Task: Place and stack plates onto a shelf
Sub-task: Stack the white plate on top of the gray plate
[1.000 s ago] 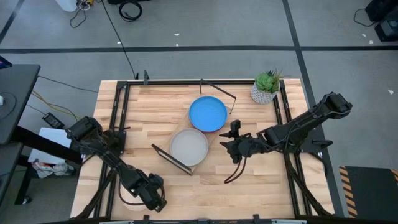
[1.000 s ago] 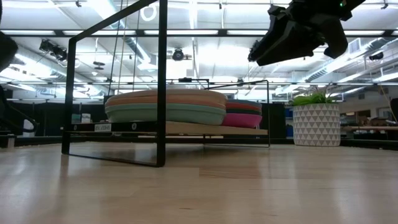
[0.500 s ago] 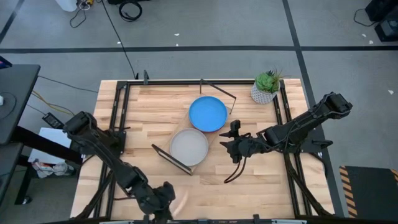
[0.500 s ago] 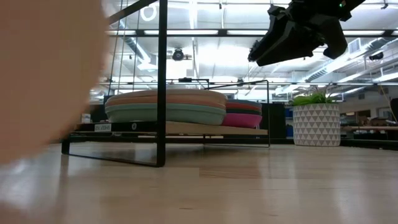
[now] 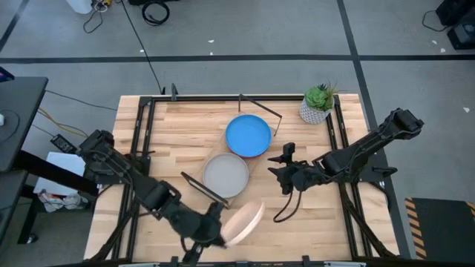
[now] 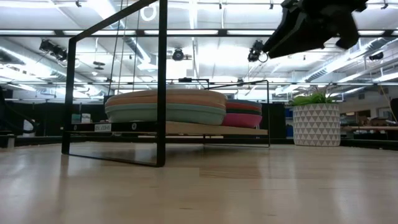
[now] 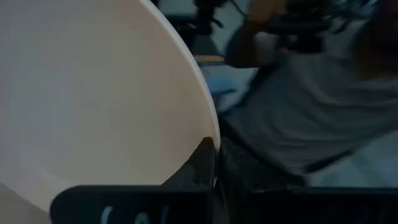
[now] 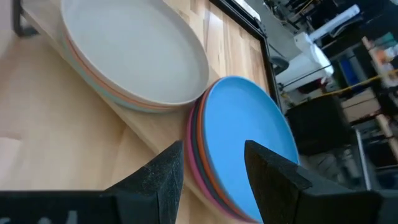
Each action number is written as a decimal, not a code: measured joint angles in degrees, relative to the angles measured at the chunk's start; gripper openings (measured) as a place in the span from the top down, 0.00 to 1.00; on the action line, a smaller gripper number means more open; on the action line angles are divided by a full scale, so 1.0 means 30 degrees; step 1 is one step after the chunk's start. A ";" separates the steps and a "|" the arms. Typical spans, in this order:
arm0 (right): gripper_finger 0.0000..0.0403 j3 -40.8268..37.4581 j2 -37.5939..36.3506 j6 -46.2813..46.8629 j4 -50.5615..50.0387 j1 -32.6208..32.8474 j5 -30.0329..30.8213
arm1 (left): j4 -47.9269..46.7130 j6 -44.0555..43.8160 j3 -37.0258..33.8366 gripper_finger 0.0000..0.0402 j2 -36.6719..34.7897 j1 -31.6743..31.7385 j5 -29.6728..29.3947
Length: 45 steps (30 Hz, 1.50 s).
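My left gripper [image 5: 216, 227] is over the table's near edge, shut on a cream plate [image 5: 244, 222] that fills the left wrist view [image 7: 93, 93]. The shelf [image 5: 256, 165], a pale board on black wire legs, carries two stacks: one topped by a grey plate [image 5: 225, 175] [image 8: 134, 50], one topped by a bright blue plate [image 5: 249, 136] [image 8: 249, 137]. The low view shows the stacks [image 6: 165, 106] resting on the board, magenta [image 6: 242, 116] behind. My right gripper [image 5: 282, 175] [image 8: 214, 180] hangs open right of the shelf, off the table [image 6: 311, 25]. My left gripper holds the cream plate by its rim [image 7: 210, 132], pinched between the two fingers; one dark finger [image 7: 204, 163] shows on the plate's inner face and the other shows just outside the rim. The plate is lifted clear and tilted, reaching toward the table's right from the fingers.
A potted plant in a white patterned pot [image 5: 318, 104] [image 6: 316, 123] stands at the far right corner. Black wire frames [image 5: 261, 110] [image 6: 161, 81] rise at both ends of the shelf. Bare tabletop [image 5: 178, 133] lies left of the shelf and between the shelf and the near edge.
My left gripper has swept along the near edge toward the table's right, its plate passing close in front of the low camera half a second ago, and has carried the cream plate into view, now lifted and tilted. My right gripper has drifted slightly up and toward the right edge.
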 joint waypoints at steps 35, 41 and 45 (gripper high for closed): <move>0.56 0.0007 -0.1141 0.5309 -0.3263 0.0877 0.1056 | -1.1492 -0.1852 0.0980 0.93 0.1222 0.8437 0.3870; 0.56 0.0007 -0.1141 0.5214 -0.3131 0.0877 0.0916 | -1.1504 -0.0726 0.0980 0.88 0.1334 0.8327 0.2900; 0.56 0.0007 -0.1141 0.5207 -0.3138 0.0877 0.0903 | -1.1325 -0.0173 0.0980 0.78 0.1342 0.8276 0.2526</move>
